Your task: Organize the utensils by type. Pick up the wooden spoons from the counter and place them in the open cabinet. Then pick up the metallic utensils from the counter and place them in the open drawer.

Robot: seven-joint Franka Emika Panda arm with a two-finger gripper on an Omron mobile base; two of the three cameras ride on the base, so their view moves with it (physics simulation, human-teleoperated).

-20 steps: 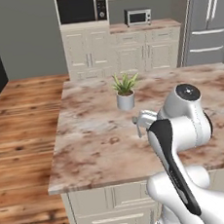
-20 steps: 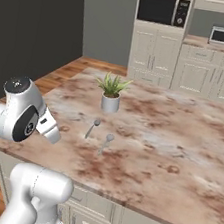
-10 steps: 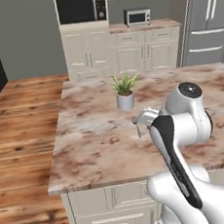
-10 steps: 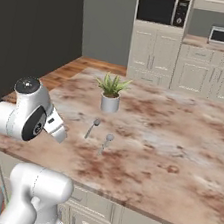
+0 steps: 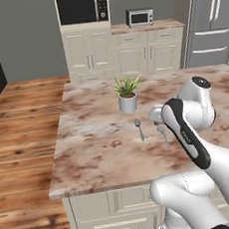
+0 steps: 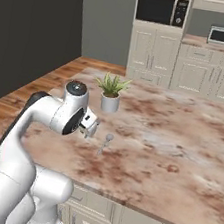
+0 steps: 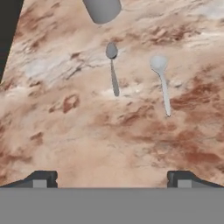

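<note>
Pincer: the pincer hangs over the marbled worktop, fingers spread fully apart, holding nothing.
Metallic utensils: a darker grey spoon and a paler grey spoon lie side by side, apart, mid-worktop.
Plant: a potted plant stands just beyond them, toward the far edge.

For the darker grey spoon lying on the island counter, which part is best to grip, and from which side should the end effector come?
Probably the middle of the handle of the darker spoon, from straight above. It lies flat on the counter, so no side offers an edge, and the handle is thin and straight. The open end effector should straddle it crosswise, away from the paler spoon.
</note>
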